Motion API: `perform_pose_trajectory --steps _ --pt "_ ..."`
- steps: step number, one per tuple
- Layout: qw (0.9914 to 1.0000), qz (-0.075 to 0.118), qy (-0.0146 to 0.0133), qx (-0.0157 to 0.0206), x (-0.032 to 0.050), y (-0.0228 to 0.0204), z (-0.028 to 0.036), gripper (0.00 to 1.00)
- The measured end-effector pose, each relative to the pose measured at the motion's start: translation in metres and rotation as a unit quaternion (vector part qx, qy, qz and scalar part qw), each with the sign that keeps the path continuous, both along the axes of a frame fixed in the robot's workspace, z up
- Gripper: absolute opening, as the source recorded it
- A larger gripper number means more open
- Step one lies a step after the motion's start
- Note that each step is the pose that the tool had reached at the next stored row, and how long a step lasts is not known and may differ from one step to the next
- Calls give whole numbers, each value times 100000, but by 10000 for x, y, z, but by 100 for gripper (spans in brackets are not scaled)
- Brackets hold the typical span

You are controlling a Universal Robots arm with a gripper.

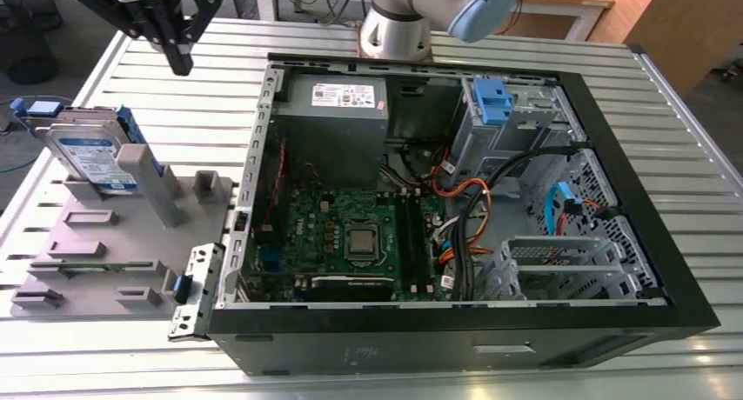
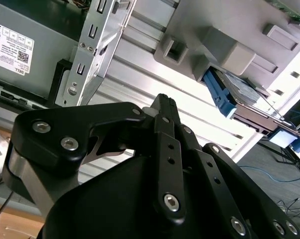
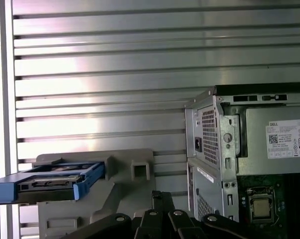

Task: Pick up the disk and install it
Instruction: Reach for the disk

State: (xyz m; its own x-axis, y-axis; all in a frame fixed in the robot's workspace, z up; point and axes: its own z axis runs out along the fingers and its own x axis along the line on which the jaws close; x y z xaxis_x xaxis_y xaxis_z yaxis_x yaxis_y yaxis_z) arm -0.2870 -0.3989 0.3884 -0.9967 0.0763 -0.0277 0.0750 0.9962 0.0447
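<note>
Since everything rests on one slatted aluminium table (image 1: 679, 104), log it first. On it you have one open computer case (image 1: 465, 348) lying on its side, filling the middle and the exterior view's right. One grey fixture plate (image 1: 117, 239) lies just beside the case, at the exterior view's left.

Inside the case, counted:
- one grey power supply (image 1: 331, 135) at the far end, with one white sticker (image 1: 344, 94) of printed text and code marks
- one green motherboard (image 1: 337, 226)
- one metal drive cage (image 1: 523, 126) with one blue clip (image 1: 492, 100)

Disk (image 1: 93, 161): stands on edge in a slot at the plate's far end. Its white-and-blue label faces the exterior camera and a blue bracket runs along its edges. The label print cannot be made out. A silver-and-blue piece sits right behind it, and you cannot tell whether that is a second drive. One disk for certain.

Gripper (image 1: 180, 63): one, black, closed tip to tip, empty and touching nothing. It hangs over bare table beyond the fixture plate, near the case's far corner and well apart from the disk. In the second wrist view the fingertips (image 2: 162, 105) lie pressed together.
</note>
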Motion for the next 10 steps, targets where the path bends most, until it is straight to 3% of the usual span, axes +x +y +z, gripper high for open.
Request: perform_pose_trajectory --steps 10 --pt "100000 3 4 -4 -27 0 0 11"
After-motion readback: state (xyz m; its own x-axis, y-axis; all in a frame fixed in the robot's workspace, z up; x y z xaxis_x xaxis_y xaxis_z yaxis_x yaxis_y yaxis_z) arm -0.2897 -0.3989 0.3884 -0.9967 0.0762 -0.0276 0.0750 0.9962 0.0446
